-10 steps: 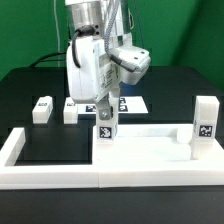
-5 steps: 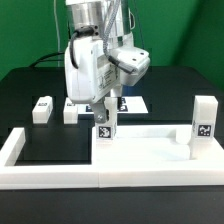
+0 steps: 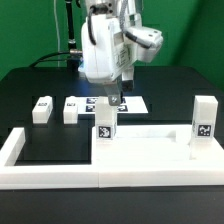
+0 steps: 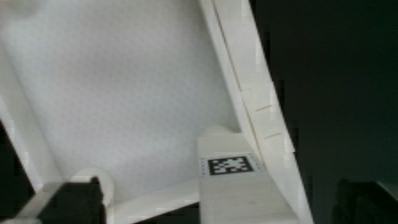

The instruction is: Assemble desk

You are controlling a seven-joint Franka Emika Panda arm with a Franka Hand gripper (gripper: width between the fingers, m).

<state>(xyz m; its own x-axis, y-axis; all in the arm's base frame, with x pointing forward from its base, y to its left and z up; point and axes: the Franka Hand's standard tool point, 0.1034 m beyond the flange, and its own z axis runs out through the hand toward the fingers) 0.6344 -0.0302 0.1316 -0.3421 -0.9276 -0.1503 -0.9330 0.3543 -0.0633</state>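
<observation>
Exterior view: the gripper has let go and risen clear of the desk leg. That leg stands upright and alone at the tabletop's corner on the exterior view's left. A second leg stands at the opposite corner. We note a loose leg and its neighbour on the table behind.

Wrist view: jaws wide apart, with the tagged leg below and between them, untouched. We judge this leg seated, and a loose one is due next.

We're looking at a white tabletop, a white leg wearing a black-and-white square tag, a white border wall, all against the black bench.
</observation>
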